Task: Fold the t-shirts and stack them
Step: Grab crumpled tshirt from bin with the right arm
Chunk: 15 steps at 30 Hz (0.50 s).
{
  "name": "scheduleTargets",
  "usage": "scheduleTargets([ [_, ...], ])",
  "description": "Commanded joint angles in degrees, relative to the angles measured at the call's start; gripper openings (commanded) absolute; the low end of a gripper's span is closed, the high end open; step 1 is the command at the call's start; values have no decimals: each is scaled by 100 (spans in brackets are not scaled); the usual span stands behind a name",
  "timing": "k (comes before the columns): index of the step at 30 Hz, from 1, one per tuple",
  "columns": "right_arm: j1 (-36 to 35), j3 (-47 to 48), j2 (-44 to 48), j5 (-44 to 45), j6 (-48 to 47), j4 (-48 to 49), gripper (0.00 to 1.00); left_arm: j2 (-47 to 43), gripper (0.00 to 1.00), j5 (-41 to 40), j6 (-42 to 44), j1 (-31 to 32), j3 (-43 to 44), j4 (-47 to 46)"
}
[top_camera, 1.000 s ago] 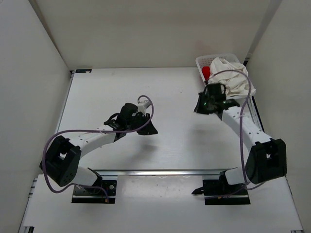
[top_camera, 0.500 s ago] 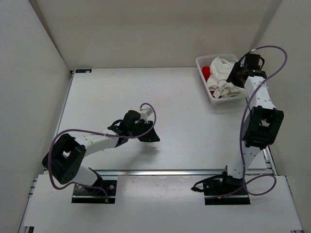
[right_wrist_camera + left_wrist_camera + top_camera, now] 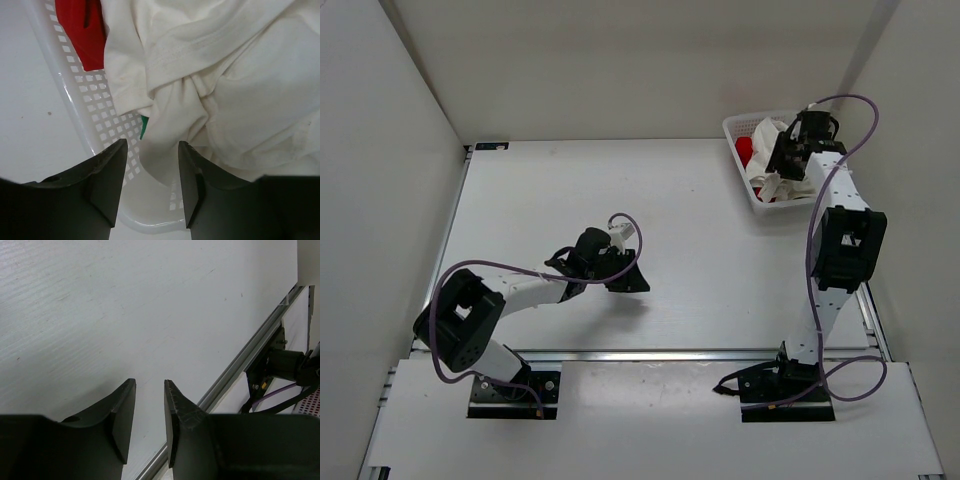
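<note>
Both jaws empty: right gripper [image 3: 151,146] gapes directly over white t-shirt [image 3: 225,90] in basket [image 3: 80,117]; left gripper [image 3: 150,386], narrowly parted, well apart.

White-linked arms [image 3: 532,290], black joints, purple cables [image 3: 490,268], black jaws.

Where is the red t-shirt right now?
In the top view the red t-shirt lies in the basket at the far right corner of the table, against the basket's left wall, beside the white t-shirt.
</note>
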State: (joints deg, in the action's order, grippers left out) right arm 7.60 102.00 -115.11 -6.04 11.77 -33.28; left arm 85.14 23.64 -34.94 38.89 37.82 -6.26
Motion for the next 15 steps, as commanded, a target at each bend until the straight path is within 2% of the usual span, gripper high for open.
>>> scheduleTargets([
  [1, 14, 144, -204, 94, -78, 94, 44, 2, 40, 132, -39, -22, -108, -226],
  [4, 14, 216, -275, 217, 0, 6, 38, 2, 40, 176, -57, -66, -100, -218],
  [5, 14, 215, -258, 218, -8, 58, 26, 11, 40, 168, -48, -75, -117, -226],
  [6, 14, 250, -284, 235, 9, 58, 9, 2, 40, 176, -74, -118, -109, -226],
  [7, -30, 285, -223, 296, 62, 15, 0, -15, 40, 168, -83, -110, -109, -226],
  [12, -275, 593, 619, 402, 54, 40, 0, -103, 40, 168, -92, -163, -56, -165],
  [15, -504, 1162, 1243, 245, -69, 32, 0, -138, 39, 194, -153, -233, -56, -165],
])
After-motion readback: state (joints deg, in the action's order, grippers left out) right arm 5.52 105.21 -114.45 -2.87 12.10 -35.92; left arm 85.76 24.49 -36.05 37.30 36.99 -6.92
